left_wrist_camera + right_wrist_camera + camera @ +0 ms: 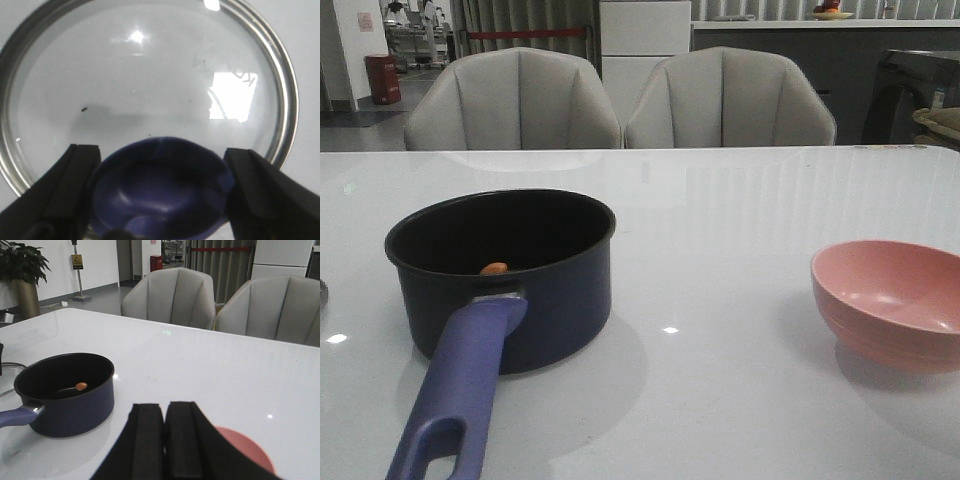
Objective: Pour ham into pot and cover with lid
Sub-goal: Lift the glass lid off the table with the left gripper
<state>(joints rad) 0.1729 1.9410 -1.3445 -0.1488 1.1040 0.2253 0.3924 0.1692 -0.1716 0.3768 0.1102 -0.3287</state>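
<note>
Left pincer (160,197): the two black fingers (60,195) stand spread wide apart, one on each side of the flared dark-blue knob (160,192). No clear gap shows between each finger and the knob; they appear to touch. The pincer is clamped on the knob. The knob belongs to the round glass lid with steel rim (287,100), which lies directly beneath the pincer, flat on the white glossy desk (310,30).

Right pincer (164,440): the two black fingers (145,440) are pressed together with only a thin seam between them. The pincer is clenched and grasps nothing. Just beyond and partly hidden behind the fingers sits the pink round bowl (247,447) on the desk.

Farther from the right pincer, toward the left arm's side, stands the dark navy saucepan with black interior (535,300). Its long purple-blue handle (460,395), slotted near the end, points toward the robot. The saucepan is uncovered. One small orange-pink ham chunk (494,268) is visible on the saucepan floor, near the wall above the handle root. The saucepan and the pink bowl stand well apart. Beyond the far desk edge stand two pale grey upholstered chairs (515,100).
</note>
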